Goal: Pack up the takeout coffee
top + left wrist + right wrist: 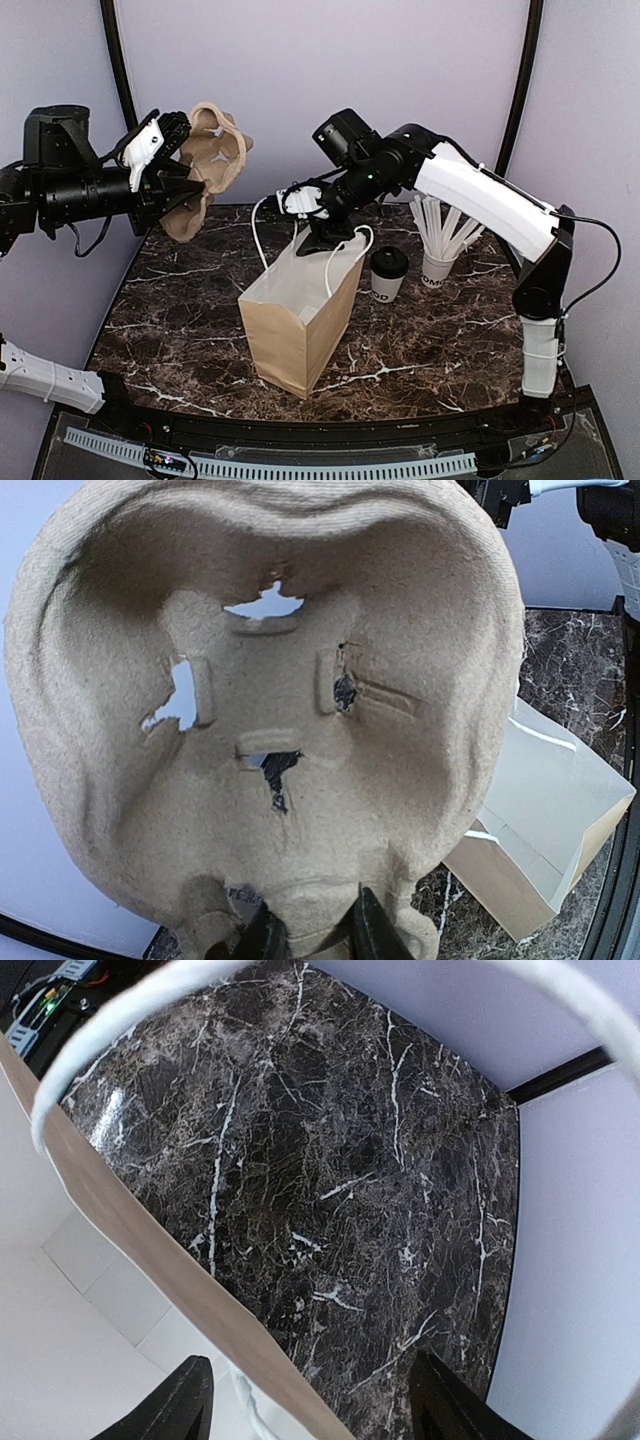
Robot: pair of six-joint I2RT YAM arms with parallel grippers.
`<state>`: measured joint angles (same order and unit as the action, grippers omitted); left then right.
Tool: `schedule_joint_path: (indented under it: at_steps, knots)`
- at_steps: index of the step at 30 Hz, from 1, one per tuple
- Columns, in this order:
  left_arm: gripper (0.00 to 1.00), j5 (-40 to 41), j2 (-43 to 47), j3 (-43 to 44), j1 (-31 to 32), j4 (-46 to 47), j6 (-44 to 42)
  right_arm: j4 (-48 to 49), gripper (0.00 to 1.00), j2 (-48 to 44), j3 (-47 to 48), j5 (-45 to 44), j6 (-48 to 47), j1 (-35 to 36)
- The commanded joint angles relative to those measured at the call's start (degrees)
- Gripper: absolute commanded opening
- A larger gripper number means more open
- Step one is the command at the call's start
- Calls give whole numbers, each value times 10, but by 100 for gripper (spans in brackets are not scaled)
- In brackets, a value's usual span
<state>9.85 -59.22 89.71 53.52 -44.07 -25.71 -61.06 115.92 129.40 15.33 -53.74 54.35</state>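
Site: dark marble table [180,320], two arms, ref. top view unless noted.

1. Takeout coffee [387,280]: white paper cup w/ black lid, dark lettering low on the wall. Upright on the table, just R of the paper bag [300,320], near the bag's far R corner. Not in the bag. No gripper in contact w/ it. A straw cup [436,268] w/ white wrapped straws stands just beside it on the R; cannot tell if the two touch.

2. Paper bag: brown outside, white inside, upright at table centre, mouth open. White handle [100,1030] loops up at the rim.

3. L gripper [315,930]: raised high at upper L, well clear of the table. Jaws clenched on the narrow middle of a moulded pulp cup carrier [270,730]. Wrist view: both fingers pinch the middle; the carrier faces the camera and fills most of the frame. Carrier held tilted in the air, no cups in it.

4. R gripper [322,238]: reaches in over the bag's far rim. Wrist view: fingers [175,1405] spread wide, bag wall edge passes between them w/ gaps on both sides. Jaws released, nothing grasped.
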Motion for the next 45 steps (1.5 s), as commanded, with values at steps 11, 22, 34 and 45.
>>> schedule_joint_path:
  at_steps: [11, 22, 34, 45]
  knots:
    - [23, -16, 10, -22, -2, 38, 7, -50, 10, 29, 40, 31, -82, 1]
    - [23, -50, -6, -17, -2, 39, 28, 103, 0, 14, 26, -158, 142, -5]
    - [24, -73, 20, -47, -2, 102, 36, 44, 0, -30, -19, -83, 271, 0]
    - [23, -210, 21, -117, -2, 242, 60, 80, 0, -43, -18, -130, 309, -3]
